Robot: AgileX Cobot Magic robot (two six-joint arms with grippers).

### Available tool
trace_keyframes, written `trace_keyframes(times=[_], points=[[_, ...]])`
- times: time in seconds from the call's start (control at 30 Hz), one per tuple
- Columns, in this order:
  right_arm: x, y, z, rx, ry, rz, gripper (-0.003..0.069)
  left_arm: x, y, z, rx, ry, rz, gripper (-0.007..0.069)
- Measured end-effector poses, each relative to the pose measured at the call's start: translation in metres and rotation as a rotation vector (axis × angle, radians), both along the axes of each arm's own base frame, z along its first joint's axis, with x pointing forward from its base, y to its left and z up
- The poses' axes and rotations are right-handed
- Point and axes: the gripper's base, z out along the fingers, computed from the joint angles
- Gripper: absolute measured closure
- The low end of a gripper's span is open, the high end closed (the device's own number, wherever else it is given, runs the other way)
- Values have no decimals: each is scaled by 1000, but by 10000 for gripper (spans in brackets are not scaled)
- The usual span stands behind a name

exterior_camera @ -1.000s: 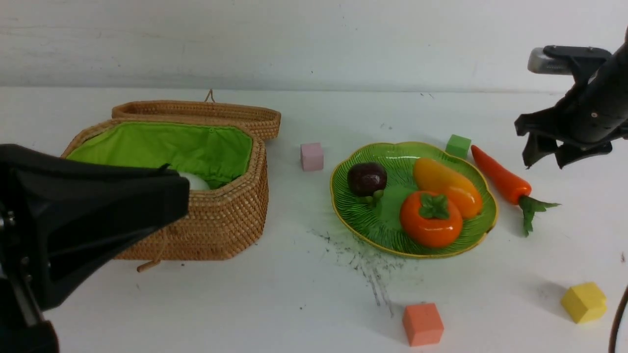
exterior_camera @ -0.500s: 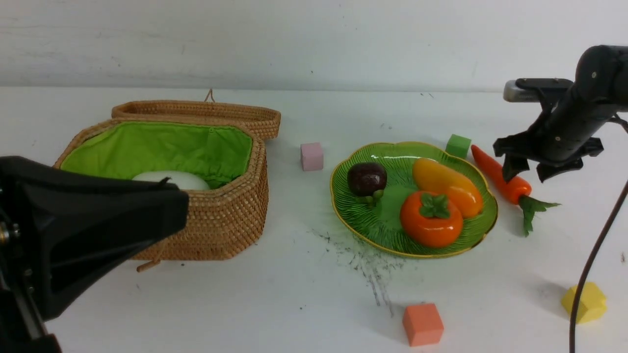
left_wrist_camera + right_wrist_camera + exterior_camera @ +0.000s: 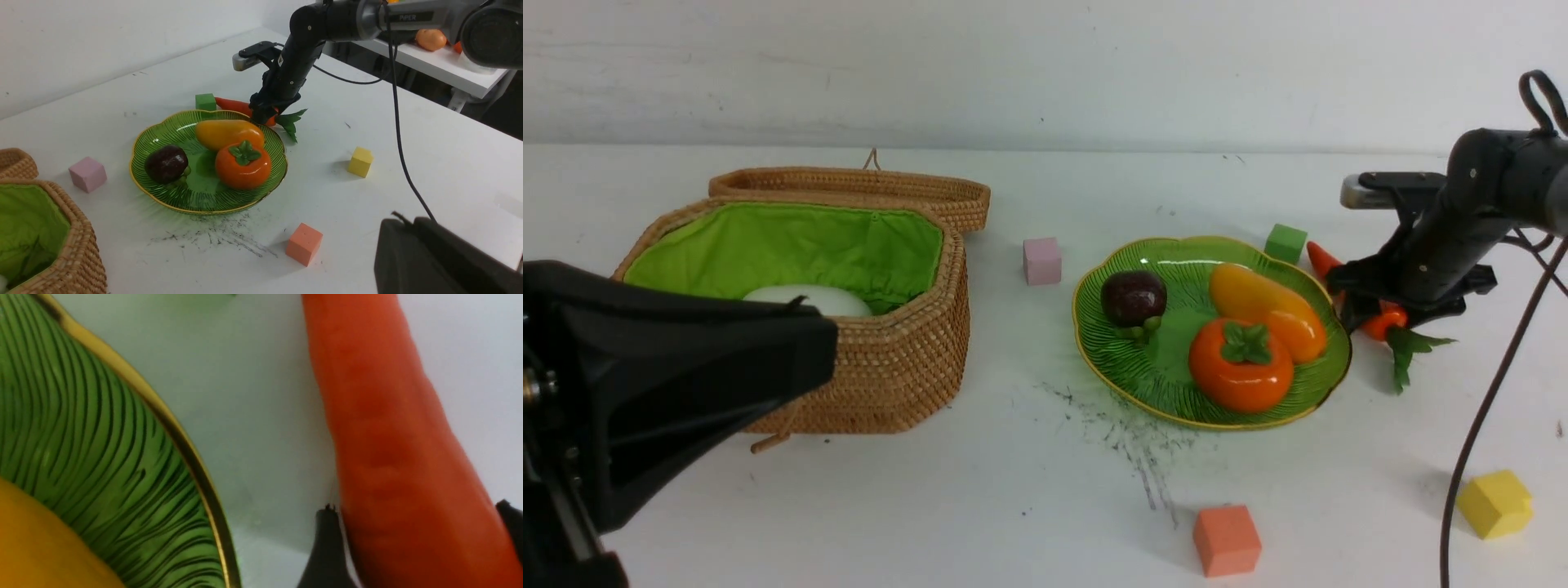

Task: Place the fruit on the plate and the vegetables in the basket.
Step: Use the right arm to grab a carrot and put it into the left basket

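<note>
The orange carrot [image 3: 1385,320] lies on the table just right of the green plate [image 3: 1094,359]. My right gripper [image 3: 1372,314] is down over it, open, with a finger on each side of the carrot [image 3: 380,416] and a thin gap showing beside one finger [image 3: 327,539]. The mangosteen [image 3: 1134,298], mango [image 3: 1266,310] and persimmon [image 3: 1240,363] rest on the plate. The wicker basket [image 3: 890,367] stands open at the left with the white radish [image 3: 809,298] inside. My left gripper [image 3: 829,335] is shut and empty, in front of the basket.
Foam cubes lie about: pink [image 3: 1042,260] between basket and plate, green [image 3: 1285,242] by the carrot's tip, orange [image 3: 1226,540] near the front, yellow [image 3: 1494,504] at the front right. The basket lid [image 3: 866,184] lies open behind it. Dark scuff marks [image 3: 1127,433] lie before the plate.
My right gripper has come down and to the left from above the table's right side onto the carrot. The left arm has hardly moved.
</note>
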Motion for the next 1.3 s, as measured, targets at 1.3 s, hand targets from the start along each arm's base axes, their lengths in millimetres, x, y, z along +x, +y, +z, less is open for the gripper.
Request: trace_keyframes(times=[1.3], points=[[-132, 291, 197, 287, -538, 880, 246, -14, 85, -8, 8, 125, 618, 637]])
